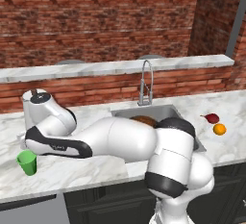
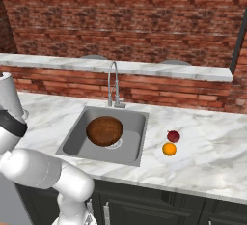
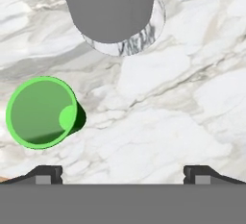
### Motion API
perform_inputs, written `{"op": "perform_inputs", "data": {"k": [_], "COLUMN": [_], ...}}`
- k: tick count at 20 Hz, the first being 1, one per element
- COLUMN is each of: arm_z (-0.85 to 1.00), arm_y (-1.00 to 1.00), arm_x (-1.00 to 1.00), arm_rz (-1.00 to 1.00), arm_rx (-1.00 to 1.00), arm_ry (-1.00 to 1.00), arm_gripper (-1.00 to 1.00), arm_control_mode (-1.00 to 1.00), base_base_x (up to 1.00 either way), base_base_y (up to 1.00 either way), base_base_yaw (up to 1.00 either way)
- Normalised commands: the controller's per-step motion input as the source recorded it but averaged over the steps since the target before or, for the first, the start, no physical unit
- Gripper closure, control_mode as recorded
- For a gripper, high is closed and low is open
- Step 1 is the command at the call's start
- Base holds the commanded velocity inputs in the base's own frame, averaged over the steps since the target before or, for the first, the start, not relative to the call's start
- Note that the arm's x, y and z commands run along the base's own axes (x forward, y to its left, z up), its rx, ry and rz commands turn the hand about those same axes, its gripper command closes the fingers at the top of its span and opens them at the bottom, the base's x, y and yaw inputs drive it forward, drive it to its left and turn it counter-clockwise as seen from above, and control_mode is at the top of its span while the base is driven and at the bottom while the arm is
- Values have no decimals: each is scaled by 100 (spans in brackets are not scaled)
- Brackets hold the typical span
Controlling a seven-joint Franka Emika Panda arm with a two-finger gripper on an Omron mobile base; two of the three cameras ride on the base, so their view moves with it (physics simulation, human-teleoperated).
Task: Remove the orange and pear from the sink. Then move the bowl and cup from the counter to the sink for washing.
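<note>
1 cup (image 3: 42, 112) upright, left of open hand (image 3: 122, 172)

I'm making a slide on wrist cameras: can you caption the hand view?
Open gripper hovering over the marble counter, with the upright green cup off to the left of its fingertips.

The bowl (image 2: 104, 130) was set in the sink (image 2: 75, 141); the orange (image 2: 169, 149) and pear (image 2: 173, 136) lay together on the counter (image 2: 207, 161) to its right, the cup (image 1: 27, 162) to its left.
</note>
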Motion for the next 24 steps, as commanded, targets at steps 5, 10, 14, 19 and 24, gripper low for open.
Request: {"op": "perform_inputs", "data": {"k": [5,10,14,19,24], "arm_z": [-7,-8,-9,-7,-5], "arm_y": [5,4,4,4,6], "arm_x": [0,1,3,4,6], "arm_rz": [0,0,0,0,0], "arm_rx": [0,0,0,0,0], "arm_ry": [0,1,1,1,1], "arm_gripper": [-100,-100,-100,-100,-100], "arm_control_mode": [-100,-100,-100,-100,-100], "base_base_x": [0,0,0,0,0], "base_base_y": [0,0,0,0,0], "base_base_yaw": [0,0,0,0,0]}}
